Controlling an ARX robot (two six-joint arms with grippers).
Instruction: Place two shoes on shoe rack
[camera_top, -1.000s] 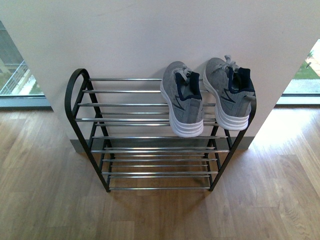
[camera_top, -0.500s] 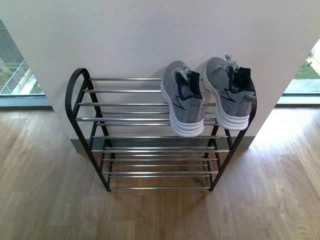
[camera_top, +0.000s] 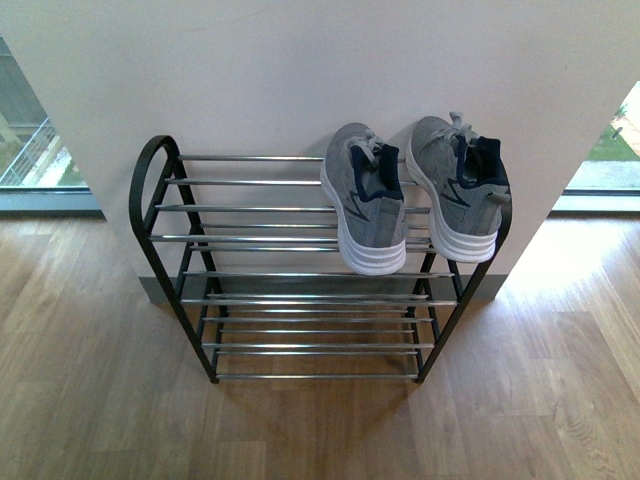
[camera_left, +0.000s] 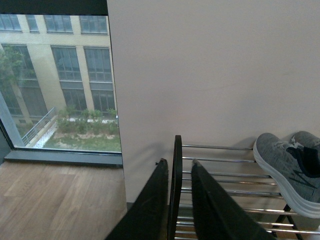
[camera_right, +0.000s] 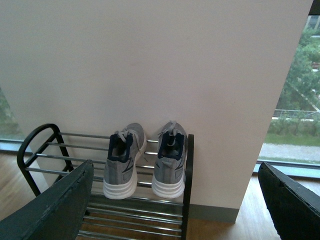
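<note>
Grey knit shoes: two, a matched pair, white soles and navy collars. The second shoe sits just beside the first with a slim gap between them.
Where they are: both on the top tier of the shoe rack, at its right end. Toes point at the wall and heels poke out past the front rod.
Rack: one, with two black side frames and chrome rods across. It has several tiers, but I cannot count them cleanly from here. The left part of the top tier is bare rods.
Right claw: one, its two dark fingers spread wide apart and gripping nothing. The pair of shoes shows in the gap, well off from it.
Left claw: one, fingers apart and nothing held. The rack's black end frame shows through the gap.
Front view: neither arm is in shot.
Wall: one plain white panel, right behind the rack.
Floor: wood planks, and the rack stands on it.
Windows: two, one on each side of the wall, with greenery outside.
</note>
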